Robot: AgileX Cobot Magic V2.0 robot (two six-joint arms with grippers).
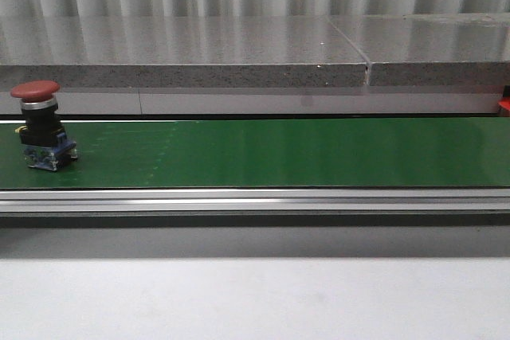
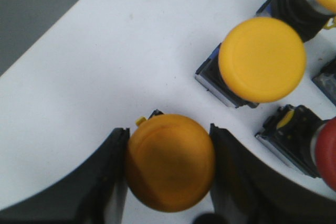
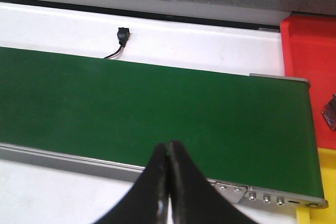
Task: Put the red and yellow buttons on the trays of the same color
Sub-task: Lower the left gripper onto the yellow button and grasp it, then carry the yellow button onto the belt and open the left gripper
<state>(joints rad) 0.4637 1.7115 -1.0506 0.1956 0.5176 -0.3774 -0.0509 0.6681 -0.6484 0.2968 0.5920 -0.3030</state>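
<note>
Now the belt (image 1: pixel 279 153), a long green conveyor, serves as landmark. A red tray (image 3: pixel 310 51) sits just past its far end in the right wrist view, with a strip of yellow tray (image 3: pixel 320 187) beside that same end; one of each shows. On the belt's left end stands one red button (image 1: pixel 36 125), upright and alone.

Off the belt, on a white surface (image 2: pixel 121 66), lie the other buttons. The left gripper (image 2: pixel 169 163) has its fingers set on either side of a yellow button (image 2: pixel 169 162), touching or nearly touching its cap. I count three yellow caps there, this one included, plus the edge of one red cap (image 2: pixel 328 153) and a button on its side.

The right gripper (image 3: pixel 168 177) hangs over the belt's near edge, fingers pressed together, holding nothing.

Judging by this, the step in hand is gripping the yellow button; next comes a firm pinch and a straight lift clear of its neighbours.
</note>
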